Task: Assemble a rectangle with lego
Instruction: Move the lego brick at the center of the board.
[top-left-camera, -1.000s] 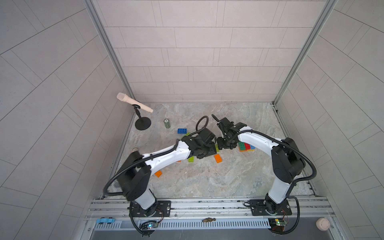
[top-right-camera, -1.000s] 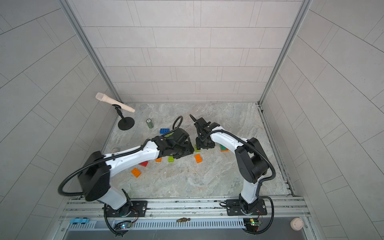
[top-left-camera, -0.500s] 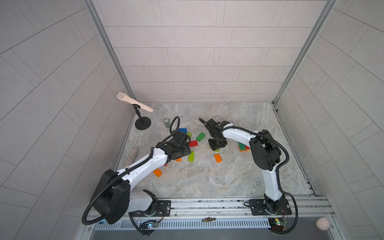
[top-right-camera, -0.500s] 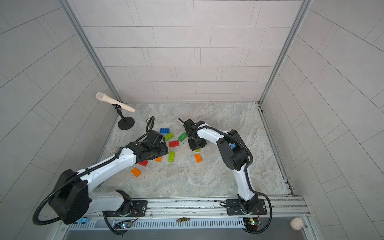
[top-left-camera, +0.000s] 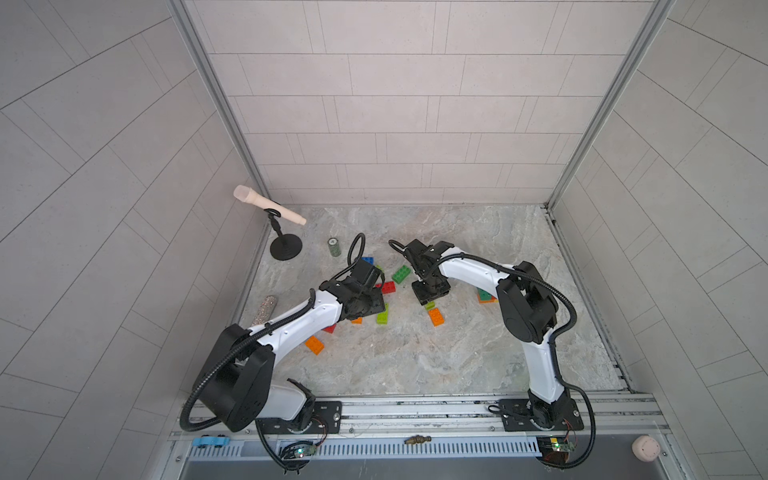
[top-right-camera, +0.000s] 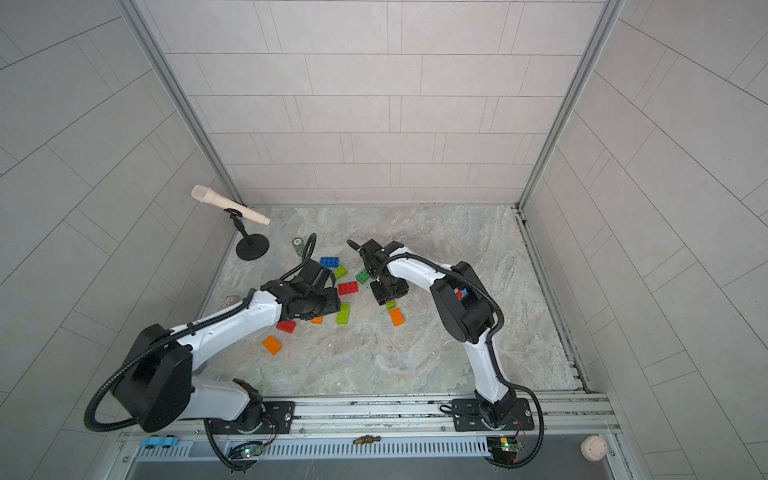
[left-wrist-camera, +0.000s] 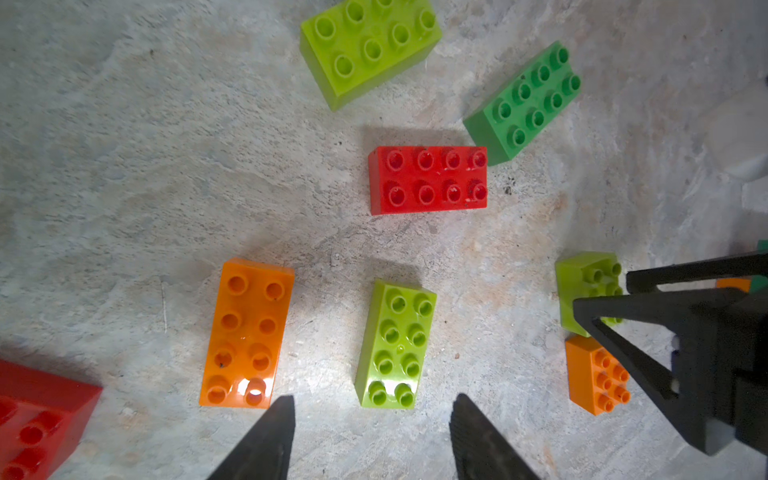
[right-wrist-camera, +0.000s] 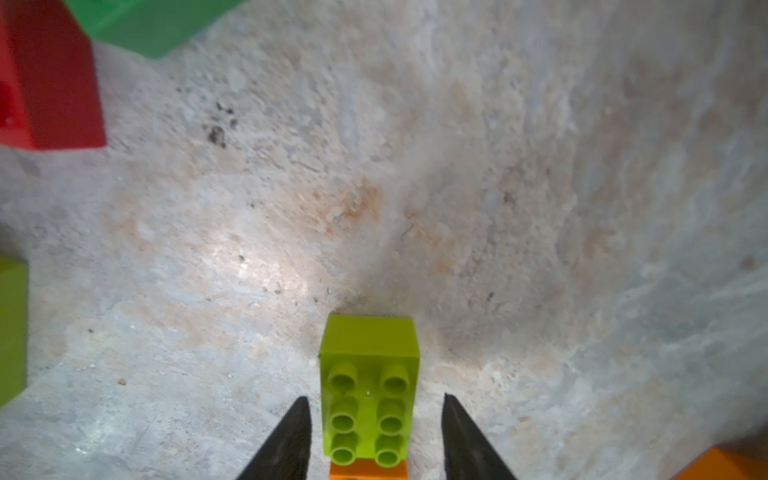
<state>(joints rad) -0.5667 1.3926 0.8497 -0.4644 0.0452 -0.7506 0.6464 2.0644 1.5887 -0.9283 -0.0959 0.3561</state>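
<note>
On the floor (top-left-camera: 415, 365) the lego (top-left-camera: 389, 287) lies scattered, rectangle already partly built at the right; left gripper (left-wrist-camera: 372, 398) and right gripper (right-wrist-camera: 375, 398) hold jaws apart

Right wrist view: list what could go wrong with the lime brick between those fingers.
The right gripper straddles the lime brick with gaps on both sides; closing off-centre could twist it. An orange brick lies right at its end and may get dragged along. The left gripper hangs open close by; the arms could clash.
</note>
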